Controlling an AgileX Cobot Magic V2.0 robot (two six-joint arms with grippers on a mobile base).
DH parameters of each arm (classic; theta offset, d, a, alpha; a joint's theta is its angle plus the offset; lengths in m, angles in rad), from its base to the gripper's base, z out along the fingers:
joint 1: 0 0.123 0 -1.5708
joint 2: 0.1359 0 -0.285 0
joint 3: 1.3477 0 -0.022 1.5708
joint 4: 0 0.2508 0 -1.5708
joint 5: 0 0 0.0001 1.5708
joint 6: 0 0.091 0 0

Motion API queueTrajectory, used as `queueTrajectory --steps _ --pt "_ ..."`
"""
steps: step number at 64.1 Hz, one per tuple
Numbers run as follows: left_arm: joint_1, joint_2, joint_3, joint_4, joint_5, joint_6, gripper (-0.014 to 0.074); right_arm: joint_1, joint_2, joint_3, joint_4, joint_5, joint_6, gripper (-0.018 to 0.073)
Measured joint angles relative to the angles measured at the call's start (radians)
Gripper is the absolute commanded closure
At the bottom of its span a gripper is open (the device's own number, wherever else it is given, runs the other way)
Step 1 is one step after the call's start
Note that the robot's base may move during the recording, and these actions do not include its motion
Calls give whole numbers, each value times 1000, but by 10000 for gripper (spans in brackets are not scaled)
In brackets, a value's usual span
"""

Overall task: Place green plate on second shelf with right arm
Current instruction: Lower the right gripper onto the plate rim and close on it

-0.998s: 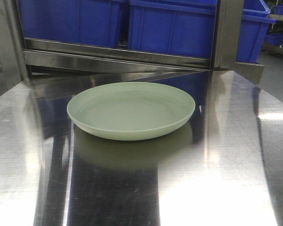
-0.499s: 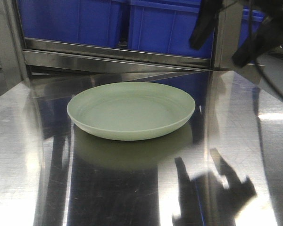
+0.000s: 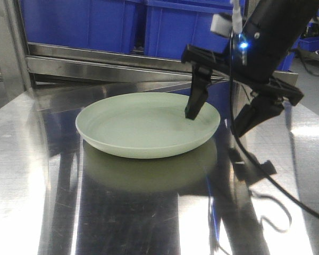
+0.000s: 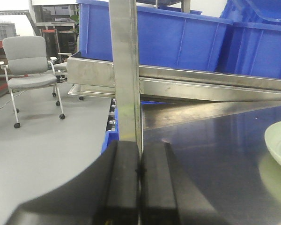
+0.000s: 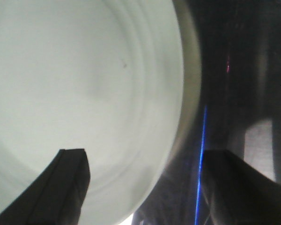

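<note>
We see a grey office chair point(image 4: 28, 61) on the floor at far left, then blue bins point(image 3: 191, 32) behind the mirror-bright steel tabletop point(image 3: 32, 175). The green plate point(image 3: 143, 125) sits mid-tabletop. The left tool point(image 4: 140, 173) is pressed together (only its tips show). The right tool point(image 3: 215, 122) is spread across the plate's right rim, one finger inside, one outside; whether either touches, we cannot tell.

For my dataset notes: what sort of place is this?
Probably a warehouse or workshop: large blue plastic storage bins on a stainless steel rack, a polished steel table, and a grey wheeled office chair.
</note>
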Motion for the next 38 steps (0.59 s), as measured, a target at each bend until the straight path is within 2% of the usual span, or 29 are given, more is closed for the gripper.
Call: queueTrajectory --steps 14,19,38 --pt "0 0 0 0 0 0 466 0 24 0 21 -32 -2 -33" --pt "0 0 0 0 0 0 466 0 24 0 27 -48 -2 -4" --pt "0 0 0 0 0 0 466 0 44 0 39 -57 -2 379"
